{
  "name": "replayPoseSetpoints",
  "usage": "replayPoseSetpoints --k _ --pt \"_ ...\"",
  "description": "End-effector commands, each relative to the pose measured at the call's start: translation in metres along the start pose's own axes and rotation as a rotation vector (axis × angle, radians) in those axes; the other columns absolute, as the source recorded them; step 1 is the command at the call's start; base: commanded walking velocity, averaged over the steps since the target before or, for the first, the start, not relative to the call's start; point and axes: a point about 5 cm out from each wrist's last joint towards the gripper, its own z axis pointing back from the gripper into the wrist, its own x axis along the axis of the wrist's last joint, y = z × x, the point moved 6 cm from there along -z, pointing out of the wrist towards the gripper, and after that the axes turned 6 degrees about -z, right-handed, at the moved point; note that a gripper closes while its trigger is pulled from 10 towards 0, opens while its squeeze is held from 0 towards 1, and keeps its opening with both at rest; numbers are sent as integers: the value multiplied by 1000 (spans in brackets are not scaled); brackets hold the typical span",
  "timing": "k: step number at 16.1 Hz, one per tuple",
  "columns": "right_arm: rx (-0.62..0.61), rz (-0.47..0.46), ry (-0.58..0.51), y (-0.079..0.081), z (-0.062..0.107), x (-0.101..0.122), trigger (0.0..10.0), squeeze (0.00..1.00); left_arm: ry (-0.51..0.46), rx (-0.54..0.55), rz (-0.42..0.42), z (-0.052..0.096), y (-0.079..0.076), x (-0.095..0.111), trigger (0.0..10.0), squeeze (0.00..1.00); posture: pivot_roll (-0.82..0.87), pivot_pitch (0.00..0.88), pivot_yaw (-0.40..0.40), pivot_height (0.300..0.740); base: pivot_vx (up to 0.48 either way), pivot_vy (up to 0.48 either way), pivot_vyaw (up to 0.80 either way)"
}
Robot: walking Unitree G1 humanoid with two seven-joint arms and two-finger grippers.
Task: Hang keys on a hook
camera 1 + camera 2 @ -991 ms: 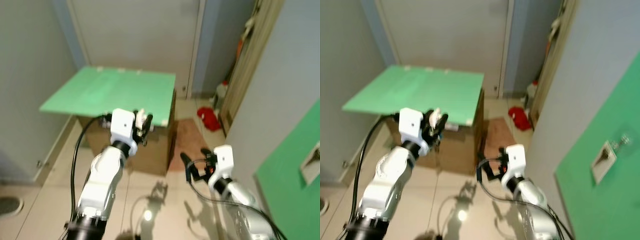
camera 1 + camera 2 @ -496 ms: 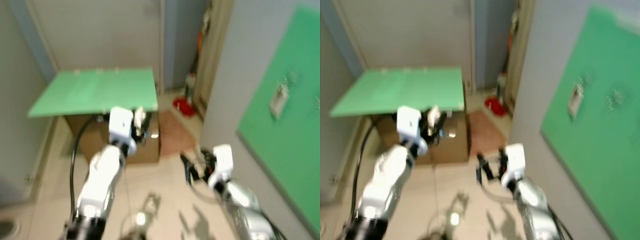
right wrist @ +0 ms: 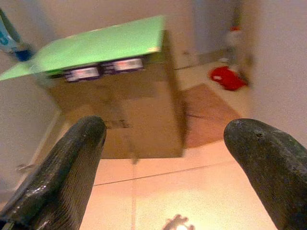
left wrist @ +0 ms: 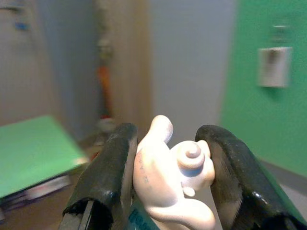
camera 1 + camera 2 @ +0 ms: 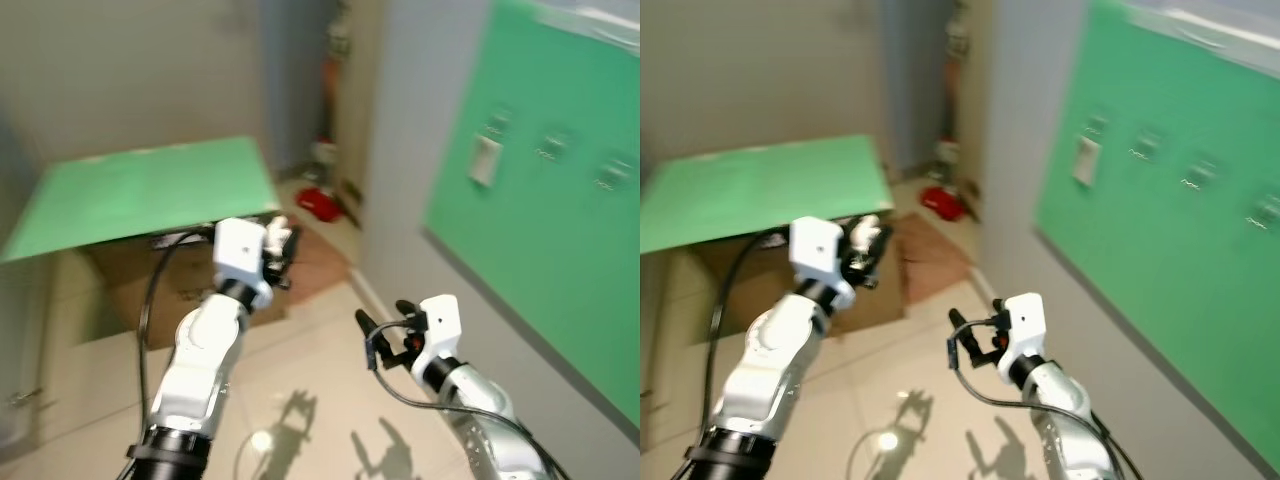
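Note:
My left gripper (image 5: 279, 243) is raised in front of me and shut on a white figurine keychain (image 4: 170, 179), pinched between both black fingers (image 4: 110, 177). The keys themselves are hidden. On the right wall hangs a green board (image 5: 540, 190) with a white plate (image 5: 485, 160) and small metal hooks (image 5: 548, 150) in a row. My right gripper (image 5: 385, 335) is held low over the floor, open, with nothing between its fingers (image 3: 62, 167).
A cardboard box (image 5: 150, 285) topped by a green sheet (image 5: 140, 190) stands ahead on the left. A red object (image 5: 317, 200) lies on the floor near a doorway. Beige tiled floor (image 5: 310, 400) lies between the box and the grey wall.
The whole view has swung to the right, bringing the green board with its hooks into sight. Both grippers have swung along with it, the left still holding the figurine.

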Motion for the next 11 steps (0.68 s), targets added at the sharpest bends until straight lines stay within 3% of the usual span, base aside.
replayPoseSetpoints --k 1,6,11 --pt "-5 -3 -2 0 -1 2 10000 0 -9 0 -14 -1 2 3 0 0 -89 0 28 705 0 0 -756" --pt "-27 -19 -25 -1 7 3 10000 0 68 -14 26 5 0 -17 0 0 -104 0 27 705 0 0 -755" --pt "-61 -16 -56 -5 7 10 10000 0 76 -43 22 6 -7 -19 0 0 -117 0 32 705 0 0 -753"
